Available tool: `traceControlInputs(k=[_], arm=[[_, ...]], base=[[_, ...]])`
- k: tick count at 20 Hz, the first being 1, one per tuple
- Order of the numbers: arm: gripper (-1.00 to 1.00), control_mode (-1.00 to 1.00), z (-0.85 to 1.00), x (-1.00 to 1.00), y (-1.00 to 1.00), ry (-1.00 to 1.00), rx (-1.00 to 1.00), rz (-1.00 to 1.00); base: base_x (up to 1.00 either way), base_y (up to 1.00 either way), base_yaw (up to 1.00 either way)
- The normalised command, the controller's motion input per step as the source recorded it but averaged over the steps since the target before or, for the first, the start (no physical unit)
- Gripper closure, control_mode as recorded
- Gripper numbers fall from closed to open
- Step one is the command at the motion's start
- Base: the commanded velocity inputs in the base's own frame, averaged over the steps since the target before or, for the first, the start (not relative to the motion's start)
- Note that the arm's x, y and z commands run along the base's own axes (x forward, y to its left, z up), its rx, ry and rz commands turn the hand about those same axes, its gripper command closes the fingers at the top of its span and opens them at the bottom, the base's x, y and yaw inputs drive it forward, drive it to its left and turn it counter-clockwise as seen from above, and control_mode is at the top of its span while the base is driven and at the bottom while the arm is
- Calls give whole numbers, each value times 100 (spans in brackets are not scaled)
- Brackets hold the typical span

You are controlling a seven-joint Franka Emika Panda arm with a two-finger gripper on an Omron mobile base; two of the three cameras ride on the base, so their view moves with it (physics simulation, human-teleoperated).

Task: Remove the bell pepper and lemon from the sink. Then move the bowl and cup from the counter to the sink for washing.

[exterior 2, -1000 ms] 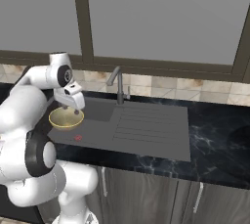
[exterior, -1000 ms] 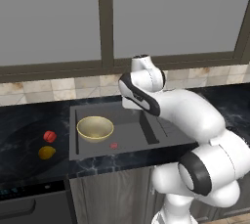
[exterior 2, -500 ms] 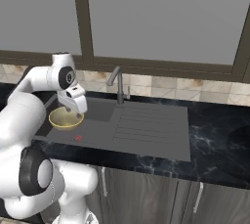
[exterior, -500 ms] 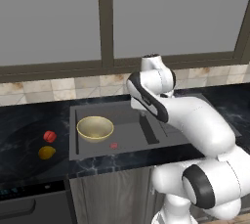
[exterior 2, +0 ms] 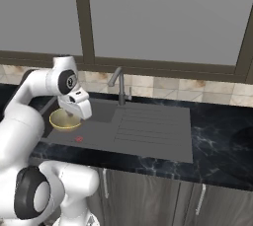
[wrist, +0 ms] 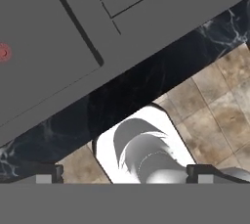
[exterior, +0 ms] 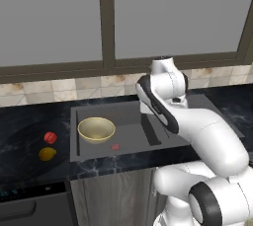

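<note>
You've got the sink (exterior: 128, 136) as your anchor: dark grey basin set into the black marble counter (exterior: 29, 131), ribbed drainboard on its right side in the left base view. The bowl (exterior: 96, 129), golden-brass and wide, sits upright inside the basin, toward the basin's left end, near its back wall. The small reddish drain spot (exterior: 115, 147) lies on the basin floor just in front and right of the bowl, apart from it.

The bell pepper (exterior: 50, 137) is out of the sink, on the counter to the left of the basin. The lemon (exterior: 47, 154) lies on the counter too, just in front of the pepper, the two close but not touching. You can't spot the cup in any of these views.

In the right base view the faucet (exterior 2: 117, 83) stands behind the sink, at the back rim. The gripper (exterior 2: 74, 114) hangs above the basin, well to the right of the bowl; you can't tell its height. Its jaws stand spread wide, nothing between them. In the hand view its two dark fingertips (wrist: 45, 173) sit far apart at the bottom, with sink edge, counter strip and tan tiles (wrist: 219, 91) beyond.
</note>
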Motion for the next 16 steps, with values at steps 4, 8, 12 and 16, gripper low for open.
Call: traceControlInputs(k=[4, 8, 12, 16], arm=[[-100, -100, 0, -17, -1, 0, 0, 16], [-100, -100, 1, -10, 0, 0, 0, 15], [-100, -100, 2, -4, 0, 0, 0, 13], [-100, -100, 0, -5, -1, -1, 2, 7]], base=[[0, 0, 0], [0, 0, 0], [0, 0, 0], [0, 0, 0]])
